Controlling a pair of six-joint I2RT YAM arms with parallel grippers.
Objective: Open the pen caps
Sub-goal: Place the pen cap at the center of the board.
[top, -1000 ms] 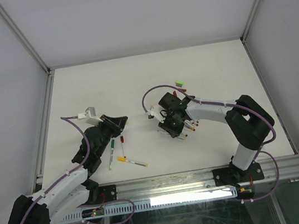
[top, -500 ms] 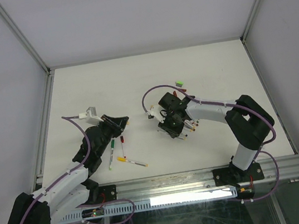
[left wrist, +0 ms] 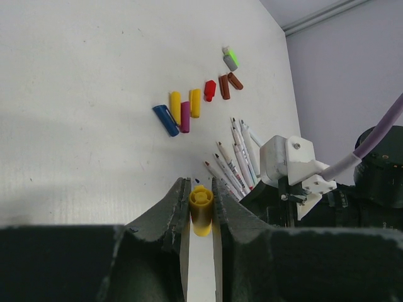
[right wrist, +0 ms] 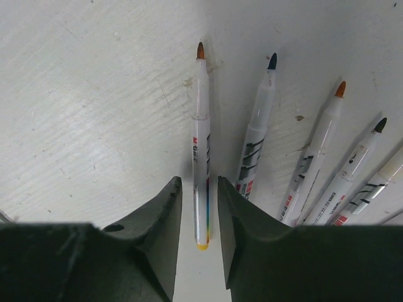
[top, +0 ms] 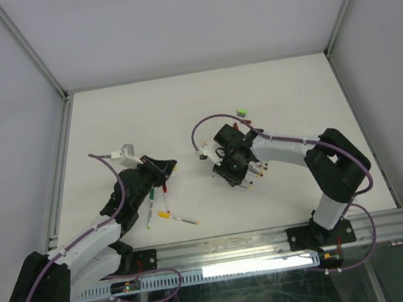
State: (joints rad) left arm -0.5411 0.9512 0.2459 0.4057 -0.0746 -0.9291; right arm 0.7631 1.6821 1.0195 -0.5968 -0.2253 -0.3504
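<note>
Pinching a yellow cap (left wrist: pixel 201 214) end-on between its fingers, the left claw (left wrist: pixel 201 192) hangs above the table (left wrist: pixel 75 94), well to the left of the row of bare pens (left wrist: pixel 234 157). The right claw (right wrist: pixel 198 184) stands slightly spread astride the end pen (right wrist: pixel 201 126) of that row. A gap shows on each side of the barrel, so it grips nothing. The loose caps (left wrist: pixel 185 116) lie in a ragged line just beyond the tips of the row, a green one (left wrist: pixel 230 58) farthest out. Three more pens (top: pixel 150 206) lie well apart from the row, on the left arm's side, seemingly with caps on.

The step in hand looks like putting the pulled cap down. It goes best if the left claw carries it past the row's tips without sweeping over them. It should lower the cap beside the line of caps until it touches the table, and only then spread; dropped from height, such a stub would likely roll. The right claw should rise straight up, so neither finger nudges the barrel into its neighbours.
</note>
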